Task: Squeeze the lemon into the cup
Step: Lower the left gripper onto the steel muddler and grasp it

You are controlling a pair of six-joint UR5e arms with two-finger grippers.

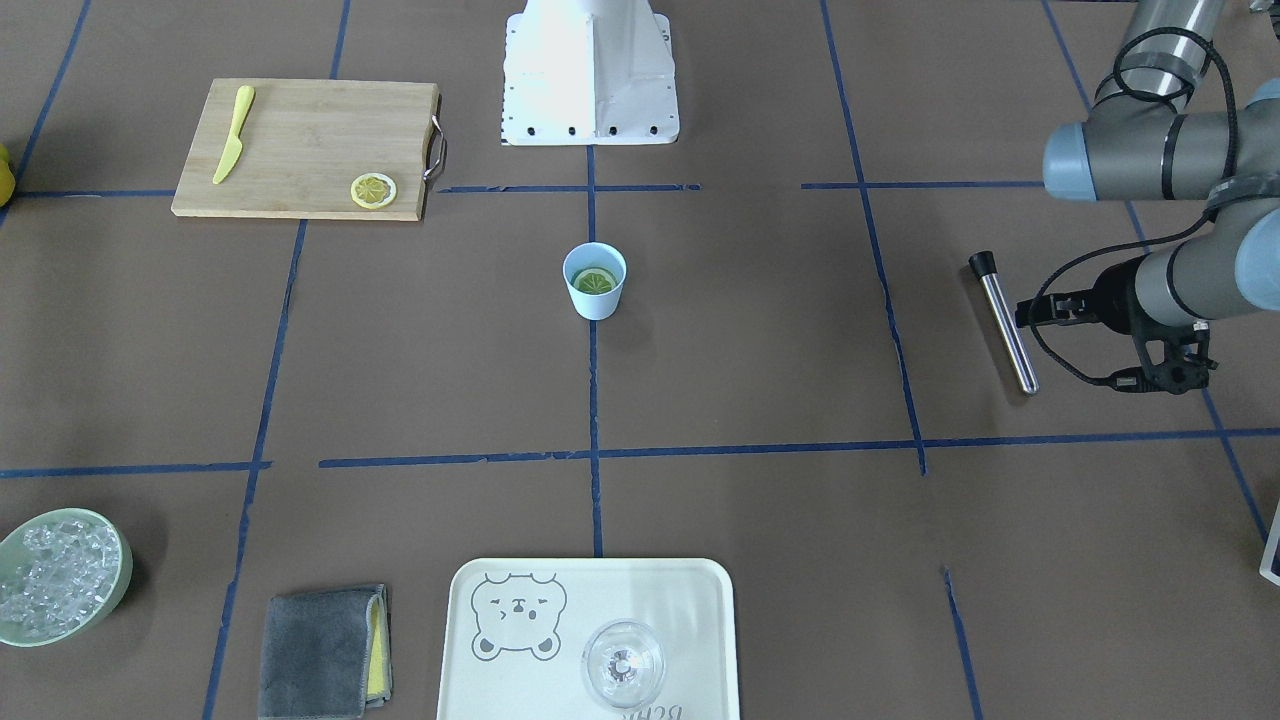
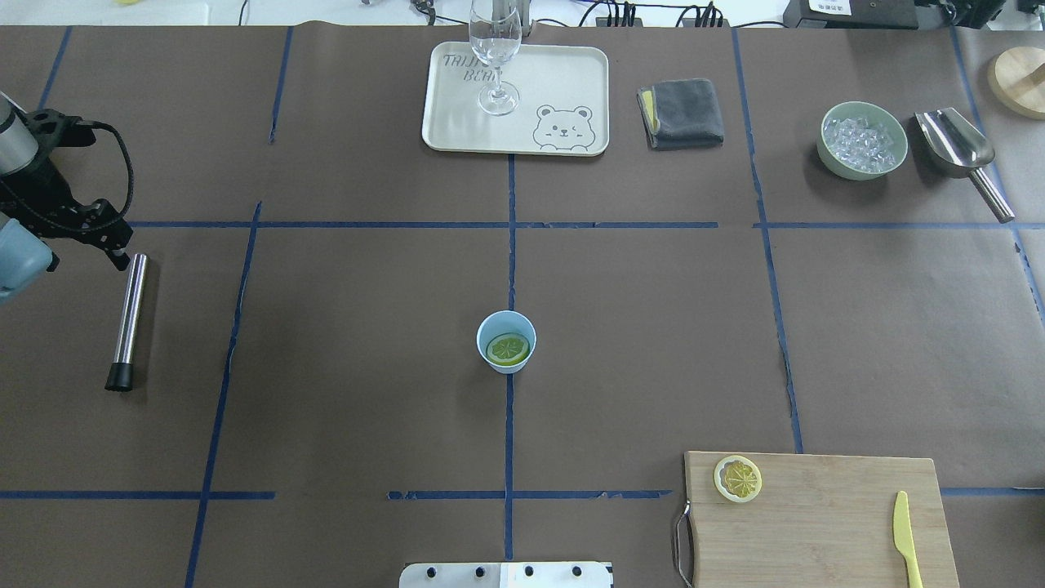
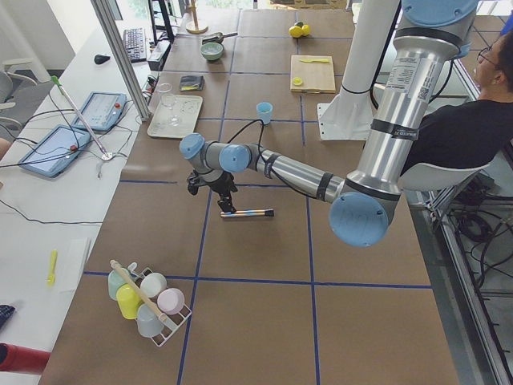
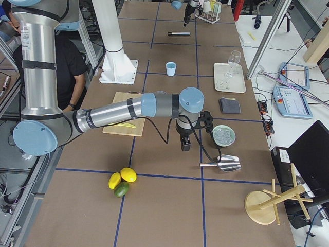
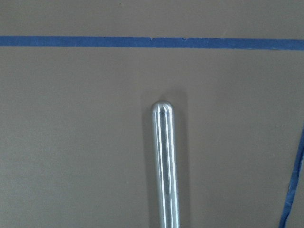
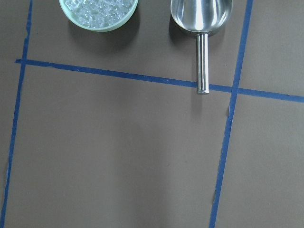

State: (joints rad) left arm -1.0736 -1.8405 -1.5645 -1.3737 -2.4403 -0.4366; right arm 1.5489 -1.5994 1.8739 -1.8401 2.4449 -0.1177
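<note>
Brown paper crossed with blue tape is covering the table [image 1: 760,350]. At its middle the cup [image 1: 596,302] is standing upright on a tape line, and a lime slice is lying flat inside it. The cup is sitting well apart from everything else.

A second slice [image 1: 373,190] is resting on a corner of the board [image 1: 300,150], with the knife [image 1: 233,135] near the opposite end. The board is lying on the robot's right, close to the table's near edge. At the far edge the tray [image 2: 457,122] is carrying a glass [image 2: 495,49], with a cloth [image 2: 682,114] just beside the tray.

On the robot's left, the left gripper [image 1: 1024,312] is hovering at the bare end of a steel rod [image 1: 1005,325]. The front and left views are showing it whole. Its wrist camera is showing only the rod's rounded tip, but its jaws are standing wide open.

Only the right-end camera is catching the right gripper [image 4: 185,145], which is pointing down near the ice bowl [image 2: 863,170] and scoop [image 2: 951,143]. Its spread cannot be judged from there. That same view is showing whole fruits [image 4: 122,180] by the table's end.
</note>
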